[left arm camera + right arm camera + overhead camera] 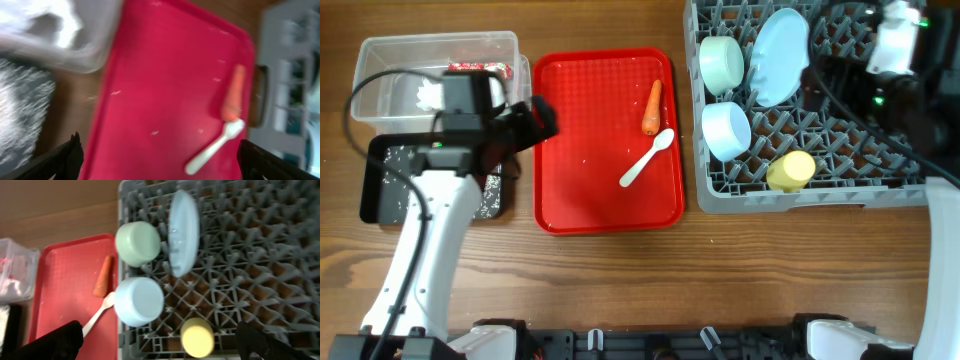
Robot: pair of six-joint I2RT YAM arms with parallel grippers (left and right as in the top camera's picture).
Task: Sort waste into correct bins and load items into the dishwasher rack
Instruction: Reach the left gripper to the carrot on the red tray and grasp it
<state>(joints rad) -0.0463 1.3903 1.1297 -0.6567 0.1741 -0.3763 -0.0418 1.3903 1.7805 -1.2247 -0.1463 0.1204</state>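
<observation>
The orange carrot (pixel 234 94) is located ahead-right of the released, empty left jaws, long axis running front to back.

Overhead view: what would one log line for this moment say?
red tray: carrot, spoon | rack: plate, green bowl, blue bowl, cup | left pincer: open | right pincer: open

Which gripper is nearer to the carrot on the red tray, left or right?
Left. The left gripper is at the red tray's left edge, left of the carrot. The right gripper is over the rack, beyond the plate, farther away.
</observation>
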